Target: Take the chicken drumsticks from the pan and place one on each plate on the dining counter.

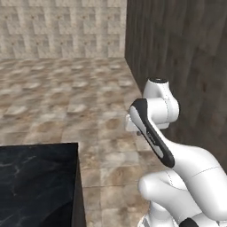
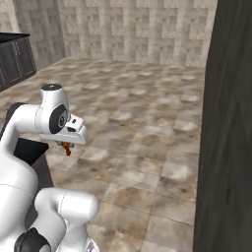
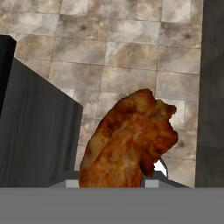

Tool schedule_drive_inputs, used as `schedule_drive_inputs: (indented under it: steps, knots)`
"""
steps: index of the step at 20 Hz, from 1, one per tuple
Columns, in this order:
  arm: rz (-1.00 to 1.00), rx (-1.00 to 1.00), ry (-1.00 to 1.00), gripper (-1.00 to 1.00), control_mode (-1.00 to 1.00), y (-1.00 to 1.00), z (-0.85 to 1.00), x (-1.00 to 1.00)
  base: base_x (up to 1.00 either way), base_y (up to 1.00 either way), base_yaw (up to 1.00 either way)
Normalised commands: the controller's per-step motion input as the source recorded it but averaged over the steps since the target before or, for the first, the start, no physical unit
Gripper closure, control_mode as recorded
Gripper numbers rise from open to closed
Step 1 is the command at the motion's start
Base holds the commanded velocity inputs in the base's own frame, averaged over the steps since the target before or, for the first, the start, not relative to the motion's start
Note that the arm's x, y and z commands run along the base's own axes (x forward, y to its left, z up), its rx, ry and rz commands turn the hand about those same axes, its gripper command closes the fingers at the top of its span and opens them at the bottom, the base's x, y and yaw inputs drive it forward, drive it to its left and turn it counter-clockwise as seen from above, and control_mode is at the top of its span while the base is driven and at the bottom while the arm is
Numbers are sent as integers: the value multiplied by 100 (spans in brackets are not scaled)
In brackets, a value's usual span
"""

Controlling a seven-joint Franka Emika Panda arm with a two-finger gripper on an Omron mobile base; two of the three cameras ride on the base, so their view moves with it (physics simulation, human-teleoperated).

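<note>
Drumstick (image 3: 129, 140) sits clamped in the pincer (image 3: 117, 183), an orange-brown piece rising between the two tips in the hand view, hanging over the tiled floor (image 3: 131, 57). In the right base view it shows as a small orange bit (image 2: 65, 147) under the white hand, just beside the corner of the black table (image 2: 29, 150). In the left base view, the table's glossy black marble top (image 1: 37, 177) lies low on the left, with a dark wooden wall (image 1: 186, 62) on the right.
</note>
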Motion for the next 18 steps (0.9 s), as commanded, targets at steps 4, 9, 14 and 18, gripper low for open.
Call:
schedule_drive_inputs:
  steps: [4, 9, 14, 18]
  knots:
    - [0, 0, 0, 100, 100, 0, 0, 0, 90, -32, 24]
    - [0, 0, 0, 100, 100, 0, 0, 0, 90, -32, 25]
    - [0, 0, 0, 100, 100, 0, 0, 0, 89, -29, 29]
    - [0, 0, 0, 100, 100, 0, 0, 0, 87, -28, 32]
